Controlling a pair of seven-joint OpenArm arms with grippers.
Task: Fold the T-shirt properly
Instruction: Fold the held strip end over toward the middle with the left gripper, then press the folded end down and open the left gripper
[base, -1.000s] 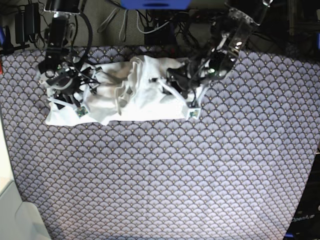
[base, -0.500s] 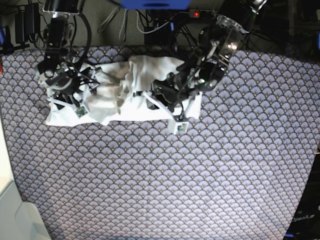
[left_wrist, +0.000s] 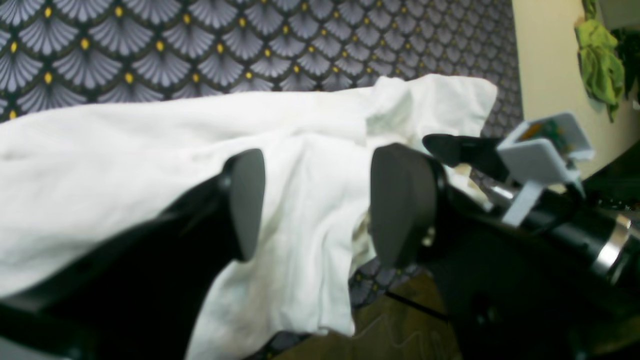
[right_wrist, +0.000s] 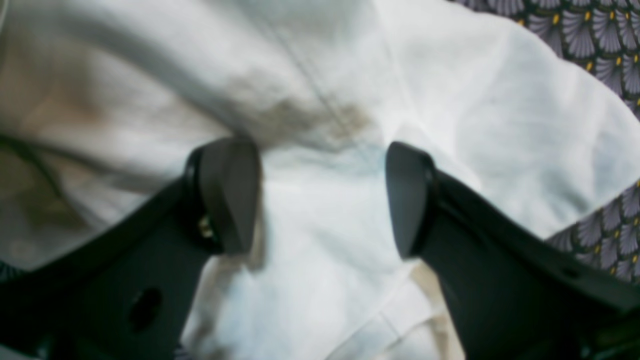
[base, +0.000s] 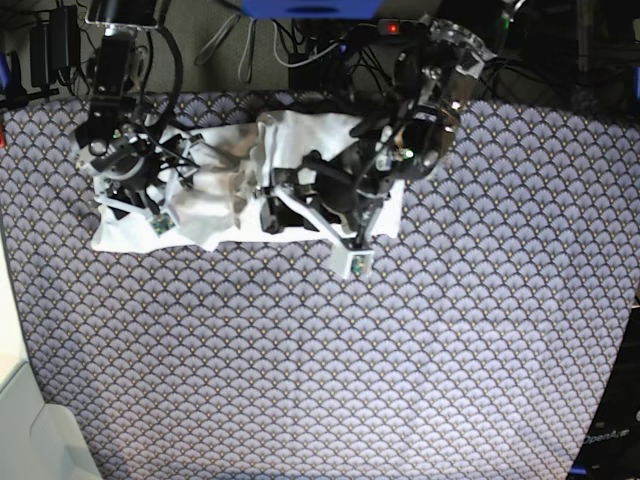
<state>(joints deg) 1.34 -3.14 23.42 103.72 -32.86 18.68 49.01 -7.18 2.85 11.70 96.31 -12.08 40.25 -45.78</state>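
Gaping now over the T-shirt (base: 230, 200), left tool (left_wrist: 312, 200) swung inward, empty, right tool (right_wrist: 320, 195) unmoved, wide, empty.

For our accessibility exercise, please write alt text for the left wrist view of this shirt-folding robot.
A rumpled white T-shirt lies on a fan-patterned cloth, seen from just behind the left gripper, whose two dark pads stand apart with a fold of shirt showing between them. The other arm's white-tagged tip shows at right.
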